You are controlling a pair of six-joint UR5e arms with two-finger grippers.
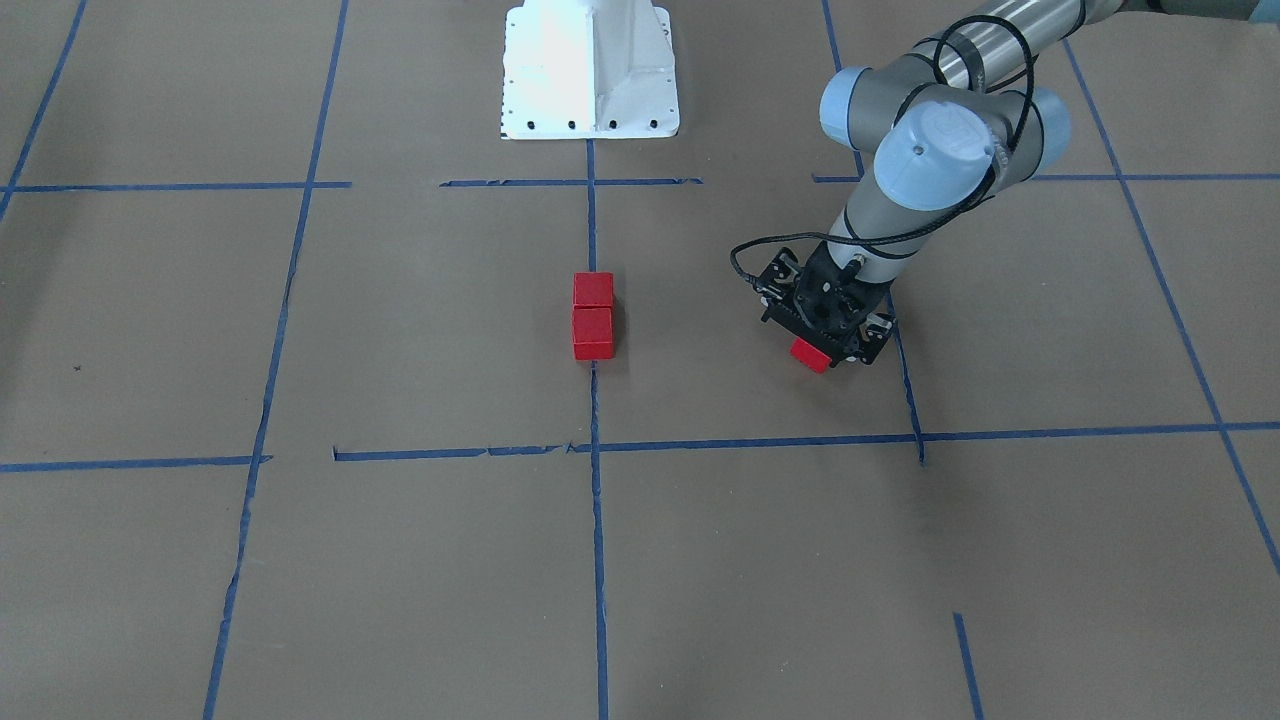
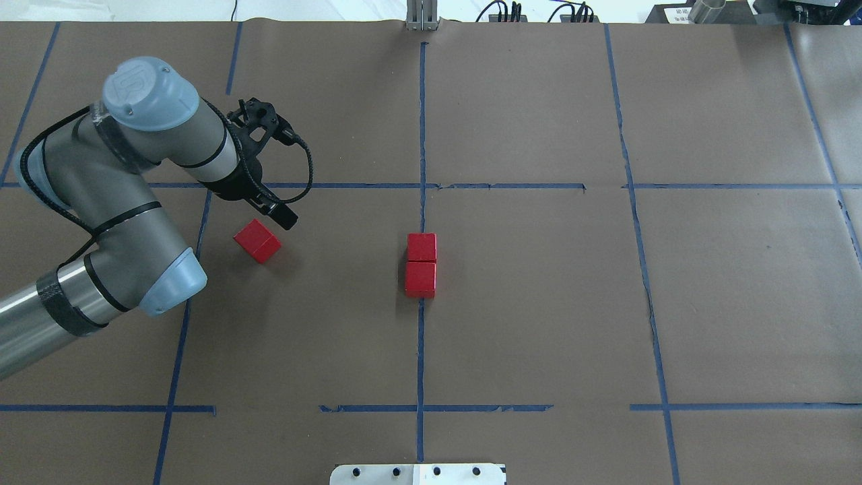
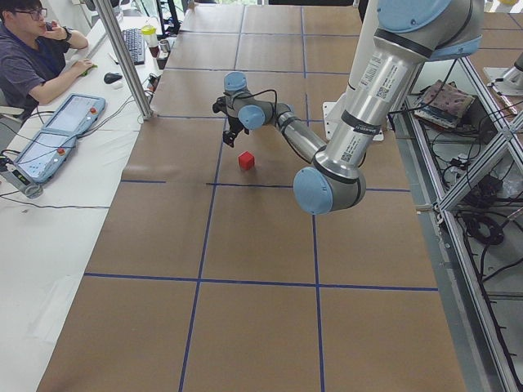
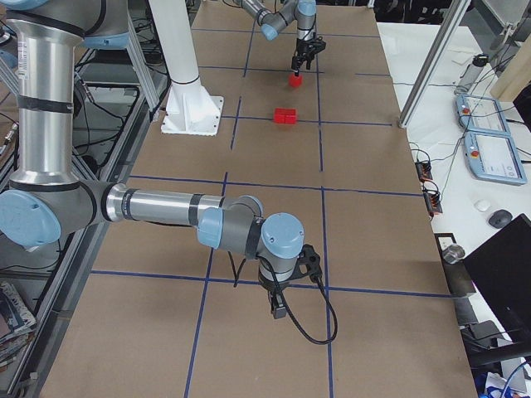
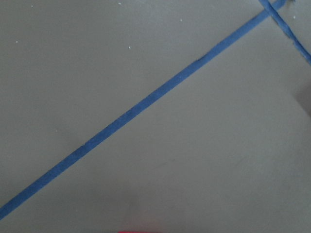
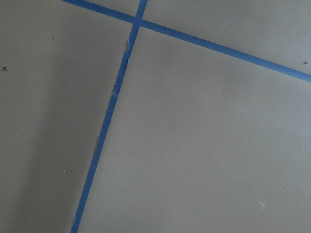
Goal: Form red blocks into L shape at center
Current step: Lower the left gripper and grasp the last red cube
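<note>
Two red blocks (image 2: 421, 265) sit touching in a line on the vertical tape line of the center rectangle (image 2: 525, 303); they also show in the front view (image 1: 592, 316). The third red block (image 2: 257, 240) lies alone on the paper near the rectangle's left edge, seen in the front view too (image 1: 810, 355). My left gripper (image 2: 273, 217) hangs just above and beside this block, pointing down, and looks open and not holding it (image 1: 825, 335). My right gripper (image 4: 278, 308) shows only in the exterior right view, low over the paper far from the blocks; I cannot tell whether it is open.
The white robot base (image 1: 590, 70) stands at the table edge behind the center rectangle. Blue tape lines split the brown paper into rectangles. An operator (image 3: 33, 57) sits at a side desk beyond the table.
</note>
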